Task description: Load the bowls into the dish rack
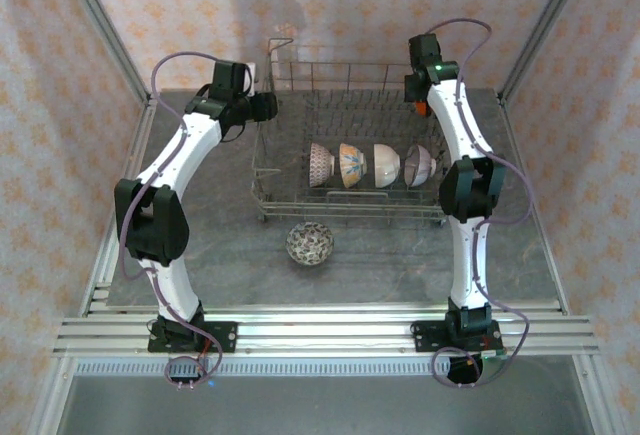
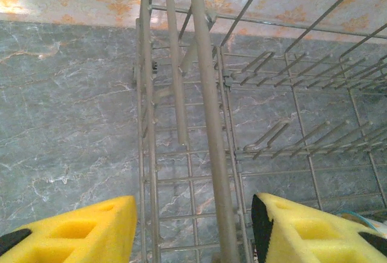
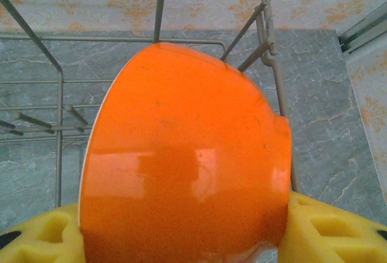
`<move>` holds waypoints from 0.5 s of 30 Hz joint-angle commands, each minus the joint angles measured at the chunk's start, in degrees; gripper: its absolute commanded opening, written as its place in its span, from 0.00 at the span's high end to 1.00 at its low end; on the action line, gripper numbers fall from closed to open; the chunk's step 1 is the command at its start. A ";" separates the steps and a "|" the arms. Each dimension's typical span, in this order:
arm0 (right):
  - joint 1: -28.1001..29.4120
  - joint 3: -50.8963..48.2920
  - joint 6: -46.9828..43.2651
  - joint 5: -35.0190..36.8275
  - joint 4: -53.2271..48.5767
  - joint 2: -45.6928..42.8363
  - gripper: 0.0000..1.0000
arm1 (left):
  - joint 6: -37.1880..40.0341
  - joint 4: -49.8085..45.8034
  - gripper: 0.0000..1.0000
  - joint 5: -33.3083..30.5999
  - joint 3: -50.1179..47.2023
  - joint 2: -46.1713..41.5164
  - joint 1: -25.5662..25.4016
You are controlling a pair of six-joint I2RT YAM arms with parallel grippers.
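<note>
The grey wire dish rack (image 1: 350, 210) stands at mid-table. Its front row holds a mauve patterned bowl (image 1: 321, 165), an orange-and-blue floral bowl (image 1: 351, 165), a white bowl (image 1: 387, 165) and a pinkish bowl (image 1: 419, 165), all on edge. Another patterned bowl (image 1: 310, 243) sits upright on the table in front of the rack. My right gripper (image 3: 181, 236) is shut on a bright orange bowl (image 3: 187, 154), held tilted over the rack's rear right corner (image 3: 266, 9). My left gripper (image 2: 193, 227) is open, its yellow pads (image 2: 78, 230) on either side of the rack's left wall (image 2: 208, 112).
The table is grey marble-patterned (image 1: 400, 255), with an aluminium rail (image 1: 330, 330) along the near edge and metal frame posts (image 1: 105, 30) at the back corners. Upright tines (image 2: 284, 133) fill the rack's rear rows. Wallpapered walls enclose the table on three sides.
</note>
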 commanded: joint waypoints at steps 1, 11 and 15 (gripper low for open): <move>-1.00 -0.99 -2.44 -0.77 -0.02 -4.63 0.47 | 0.74 1.81 0.45 1.04 -1.59 -2.00 0.60; -1.66 -0.56 -7.60 -6.91 -0.69 -5.39 0.47 | 1.42 4.86 0.45 2.25 -5.25 -3.10 1.39; -1.64 0.56 -8.81 -7.36 -1.23 -4.94 0.48 | 1.42 5.04 0.45 3.01 -5.27 -2.93 1.99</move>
